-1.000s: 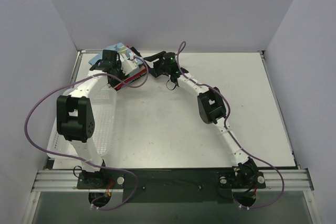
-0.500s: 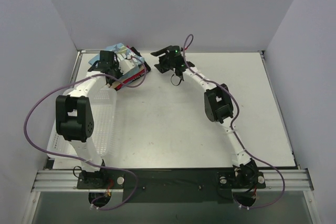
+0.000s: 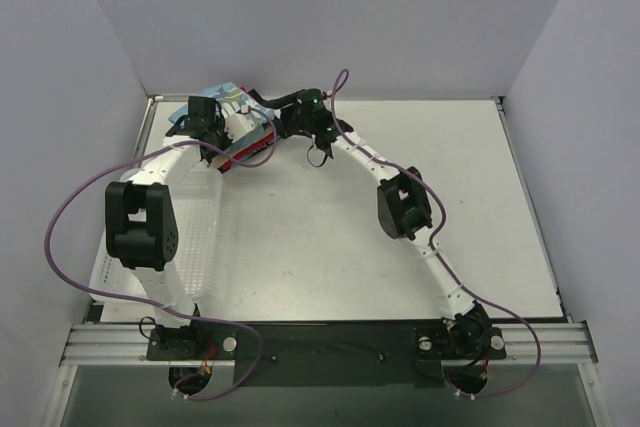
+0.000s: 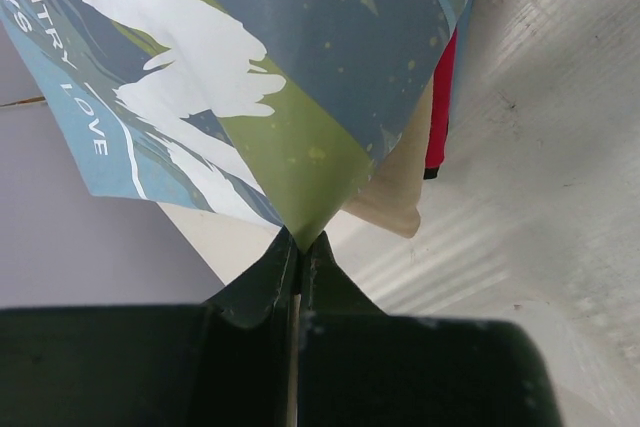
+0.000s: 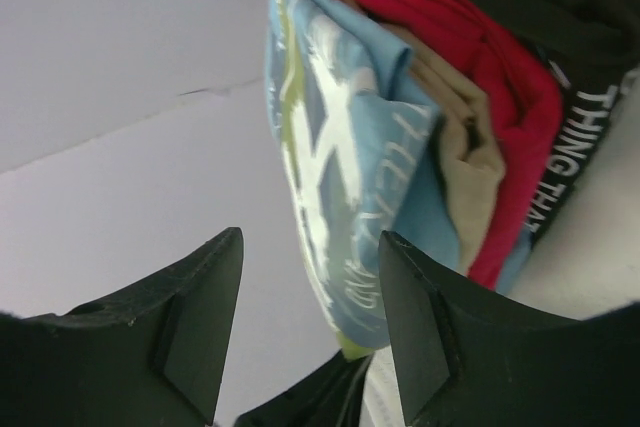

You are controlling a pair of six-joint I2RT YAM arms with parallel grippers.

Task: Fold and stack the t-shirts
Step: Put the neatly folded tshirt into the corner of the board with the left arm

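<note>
Pinching the blue tee (image 4: 250, 97) by one corner, the left gripper (image 4: 298, 247) lifts light, floppy cloth that will likely sag, while the right gripper (image 5: 310, 247) hovers spread near its free edge.

Four shirts sit piled at the far left corner of the desk (image 3: 400, 227). The light blue shirt (image 5: 340, 167), printed white and yellow-green, lies on top, one corner pinched in my left tool (image 4: 298, 247). The tan shirt (image 5: 470, 177) is under it, and then the red shirt, and the black shirt (image 5: 480, 47) lowest.
</note>
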